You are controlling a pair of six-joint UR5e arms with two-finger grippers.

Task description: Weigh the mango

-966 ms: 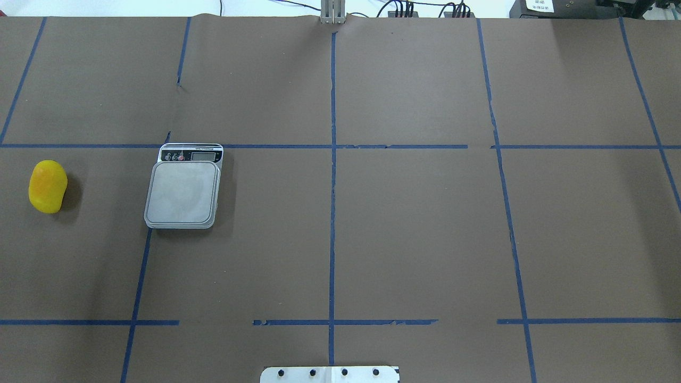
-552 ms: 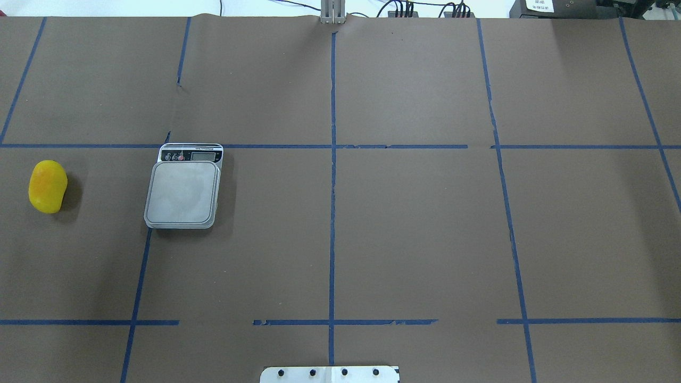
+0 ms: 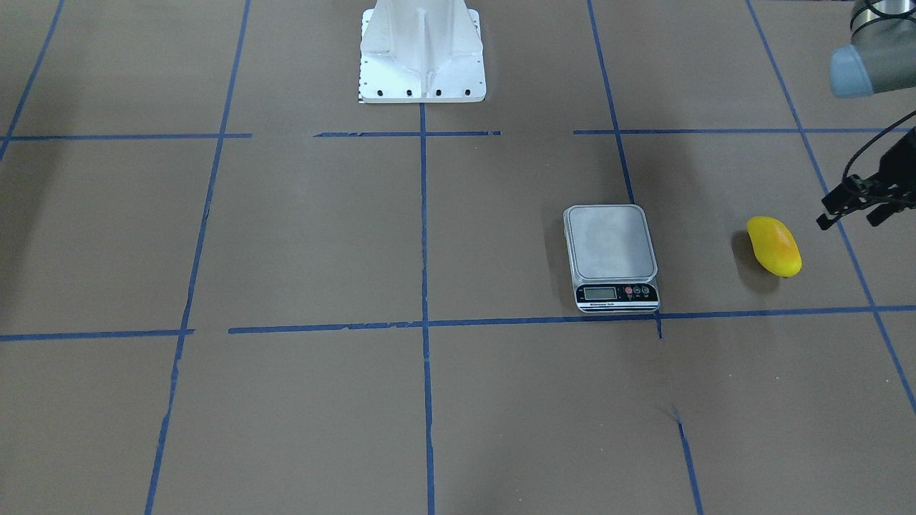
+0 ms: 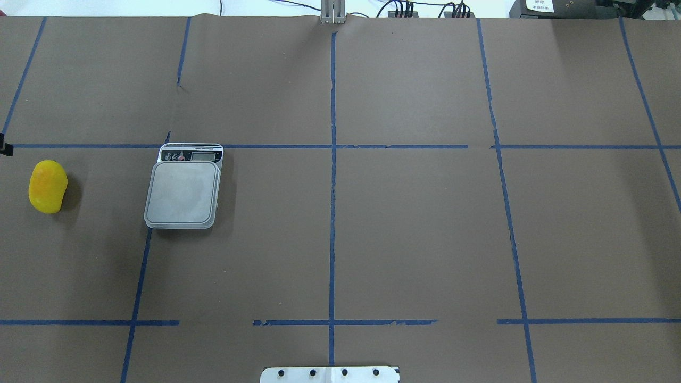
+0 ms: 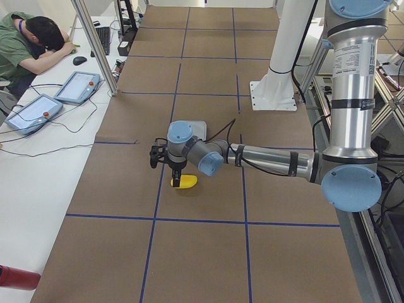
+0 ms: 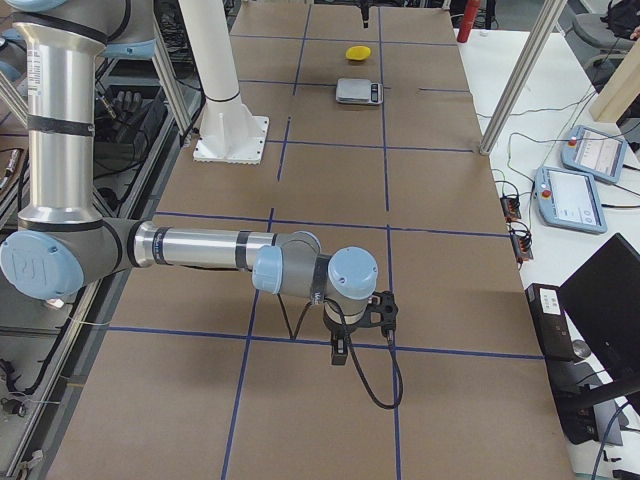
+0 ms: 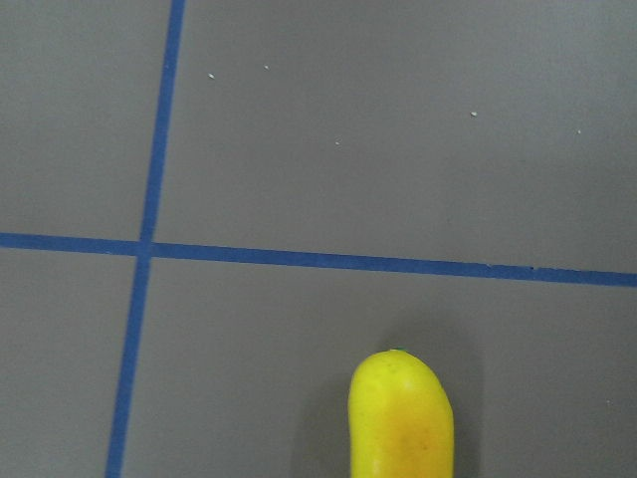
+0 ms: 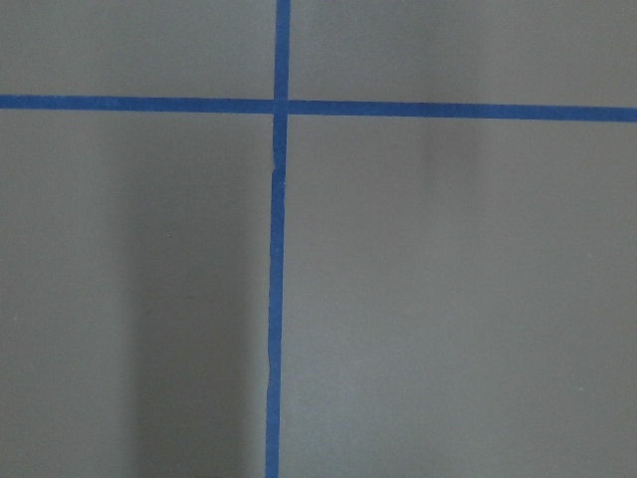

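Note:
The mango (image 4: pixel 48 186) is a glossy yellow-orange fruit lying on the brown table left of the scale (image 4: pixel 182 192), apart from it. In the front-facing view the mango (image 3: pixel 773 246) lies right of the scale (image 3: pixel 610 250). My left gripper (image 3: pixel 848 220) hovers just beyond the mango's outer side, its jaws spread and empty. Only a black tip of it (image 4: pixel 4 146) shows in the overhead view. The left wrist view shows the mango's end (image 7: pixel 401 418) at the bottom. My right gripper (image 6: pixel 362 335) hangs well above the table's right part. I cannot tell if it is open.
The scale's grey platform is bare; its display faces away from the robot. The white robot base (image 3: pixel 422 50) stands at the table's middle edge. Blue tape lines grid the brown surface. An operators' desk with tablets (image 5: pixel 76 88) runs along the far side.
A black tip of my left gripper has come into the overhead view at the left edge, above the mango. The mango and the scale have not moved.

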